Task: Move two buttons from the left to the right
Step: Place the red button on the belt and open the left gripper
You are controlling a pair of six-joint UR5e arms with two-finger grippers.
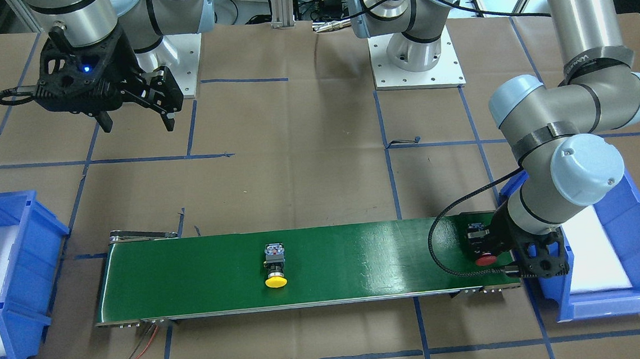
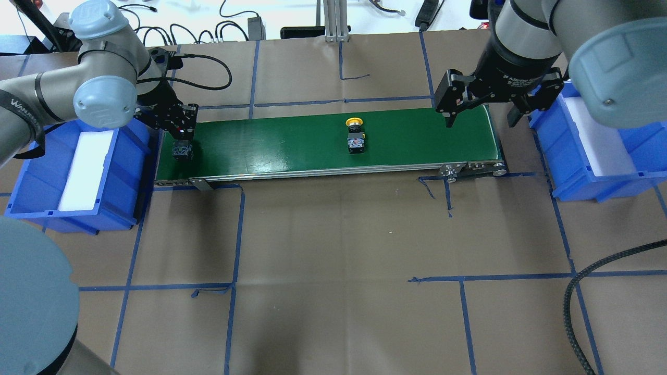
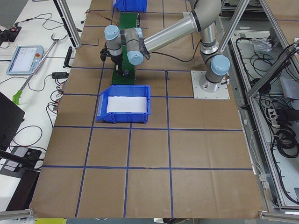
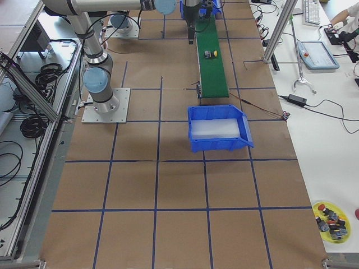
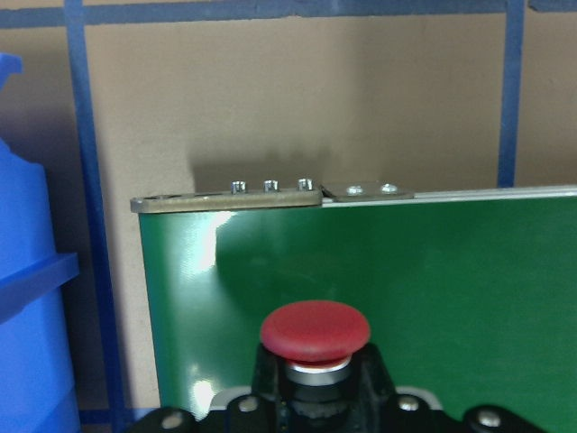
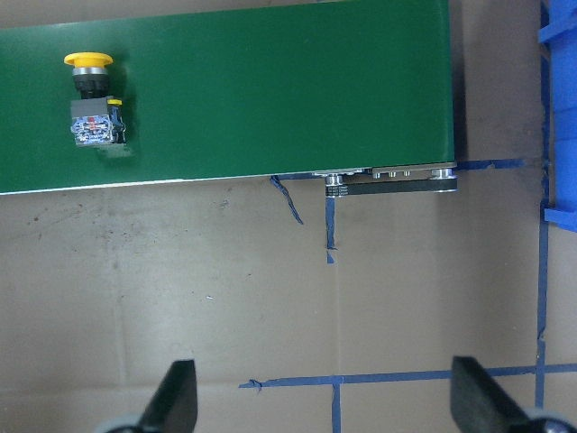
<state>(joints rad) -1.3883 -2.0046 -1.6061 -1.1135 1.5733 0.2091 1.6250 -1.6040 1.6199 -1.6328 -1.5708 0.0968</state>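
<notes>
Yellow-capped button (image 1: 275,268) mid green belt (image 1: 203,278), red-capped button (image 1: 485,258) at its end under left gripper (image 1: 490,241)

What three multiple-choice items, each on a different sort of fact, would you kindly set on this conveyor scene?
1. Where does the yellow button lie?
A. on the brown paper
B. near the middle of the green belt
C. inside a bin

2. What colour is the cap right at the left claw?
A. green
B. yellow
C. red

3. In what state is the right claw?
A. open, holding nothing
B. shut on a cable
C. shut on a button

Key: B, as the overhead view shows it about midway along the belt; C, as the left wrist view shows the red button close up at that claw; A, as its fingers stand wide apart above the belt's right end.
</notes>
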